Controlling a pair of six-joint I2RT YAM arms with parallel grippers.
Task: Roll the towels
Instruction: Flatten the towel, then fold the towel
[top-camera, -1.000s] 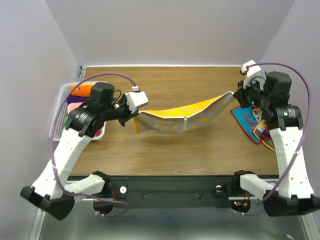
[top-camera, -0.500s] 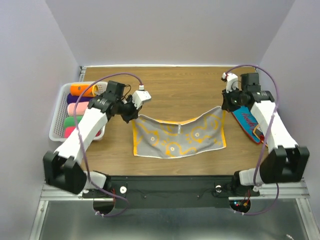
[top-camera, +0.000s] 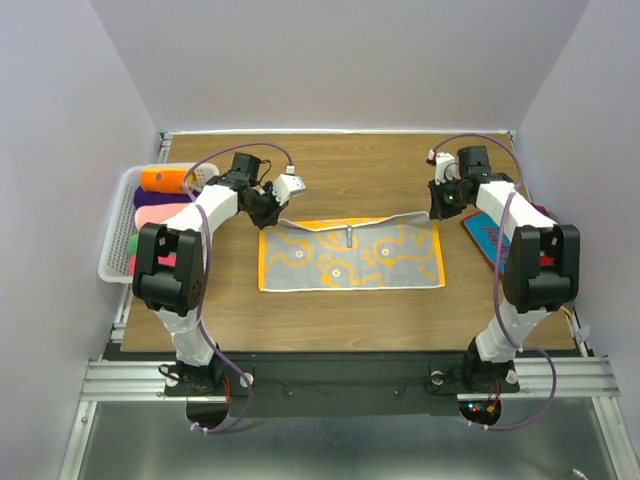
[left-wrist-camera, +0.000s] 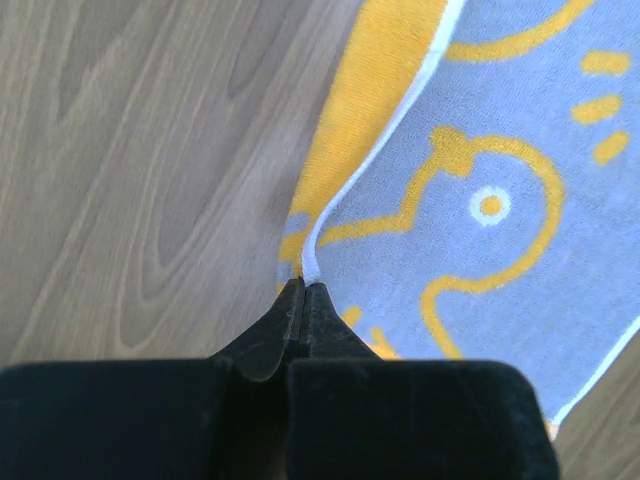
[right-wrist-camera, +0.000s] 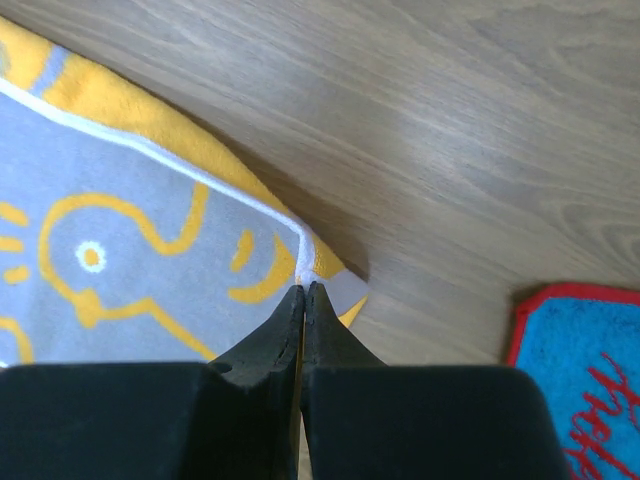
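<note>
A grey towel with yellow duck outlines and a yellow border (top-camera: 350, 258) lies spread on the wooden table. My left gripper (top-camera: 268, 208) is shut on its far left corner; the wrist view shows the pinched white-edged corner (left-wrist-camera: 306, 262) at the fingertips (left-wrist-camera: 302, 288). My right gripper (top-camera: 438, 208) is shut on the far right corner (right-wrist-camera: 318, 262), its jaws pressed together (right-wrist-camera: 303, 290). The far edge sags slightly between the grippers, just above the table. A blue towel with a red border (top-camera: 493, 240) lies flat at the right, also seen in the right wrist view (right-wrist-camera: 590, 380).
A white basket (top-camera: 113, 250) at the left table edge holds several rolled towels, among them orange (top-camera: 165, 179), purple and pink ones. Grey walls close in the table at the back and sides.
Both grippers moved down and away from the arm bases, carrying the towel from hanging in the air to lying spread flat on the table.
</note>
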